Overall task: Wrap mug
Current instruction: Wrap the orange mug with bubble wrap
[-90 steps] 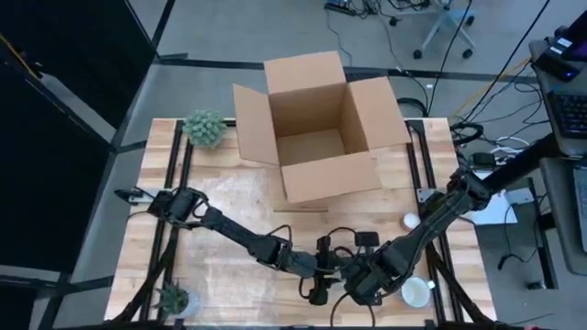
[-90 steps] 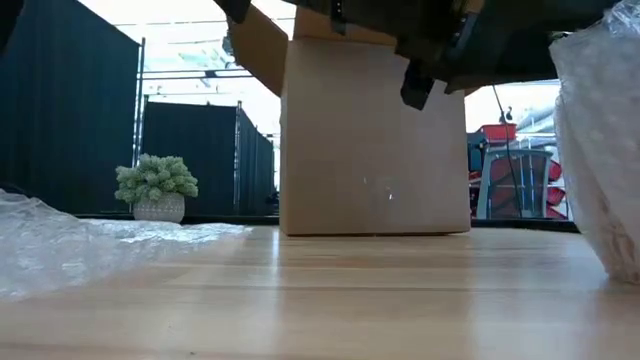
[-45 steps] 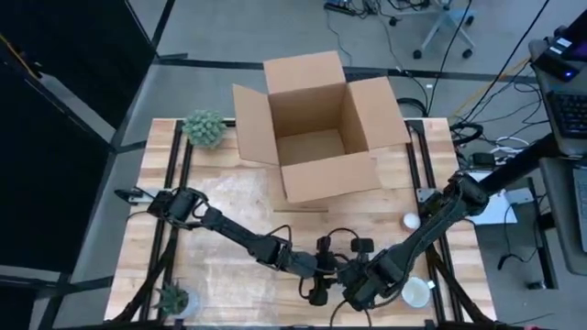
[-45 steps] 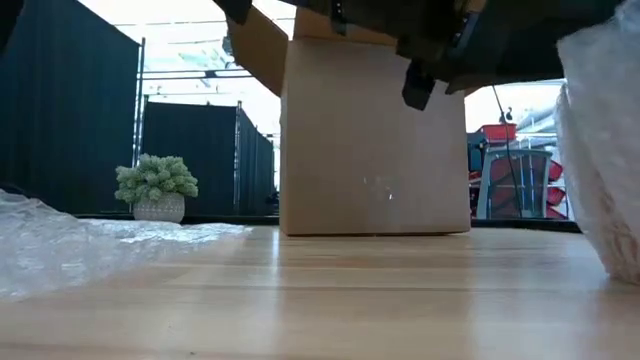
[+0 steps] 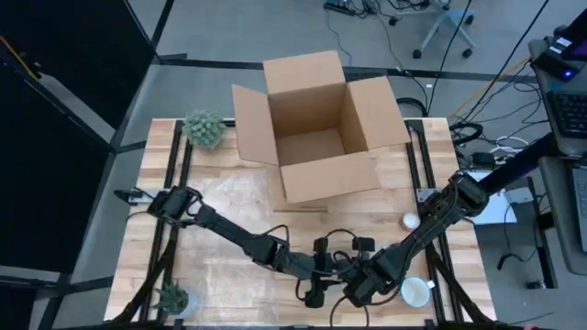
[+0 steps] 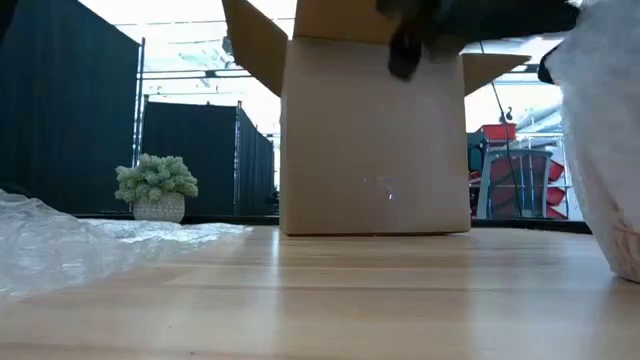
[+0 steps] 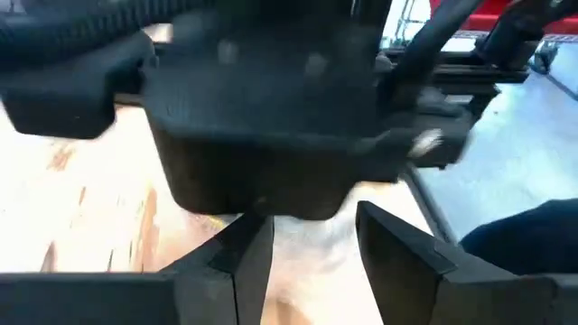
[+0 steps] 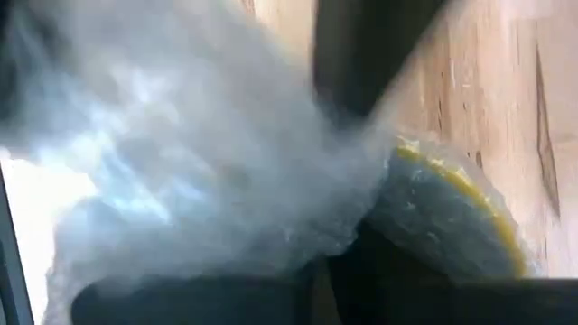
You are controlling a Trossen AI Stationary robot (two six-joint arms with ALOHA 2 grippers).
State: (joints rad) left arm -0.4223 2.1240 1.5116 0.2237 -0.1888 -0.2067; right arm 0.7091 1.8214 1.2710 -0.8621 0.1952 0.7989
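The mug (image 8: 452, 217) is dark with a yellow rim and lies inside clear bubble wrap (image 8: 208, 153), seen close in the right wrist view. In the low view the bubble wrap (image 6: 600, 150) stands tall at the right, with its lower end on the table. Both grippers meet near the middle of the table's near edge. My right gripper (image 5: 356, 282) is shut on the wrap. My left gripper (image 5: 316, 275) is just to its left. Its fingers (image 7: 248, 262) stand apart, facing the right gripper's dark body (image 7: 271, 135). My right gripper holds the bubble wrap (image 8: 271, 244) where the sheet comes out between its shut fingers. The wrap itself hides the place of contact, so layer or edge cannot be told. The sheet rises up in front of the fingers, and the wrapped mug lies right beside them.
An open cardboard box (image 5: 316, 128) stands at the far middle, with a small plant (image 5: 204, 128) to its left. Another plant (image 5: 172, 298) stands at the near left corner and a white round thing (image 5: 415, 291) at the near right. More bubble wrap (image 6: 60, 245) lies at the left.
In the low view the dark arms in front of the box have gone up, mostly out of the picture. In the high view my right gripper has crept a little toward the table's near edge. The bubble wrap at the right stays standing.
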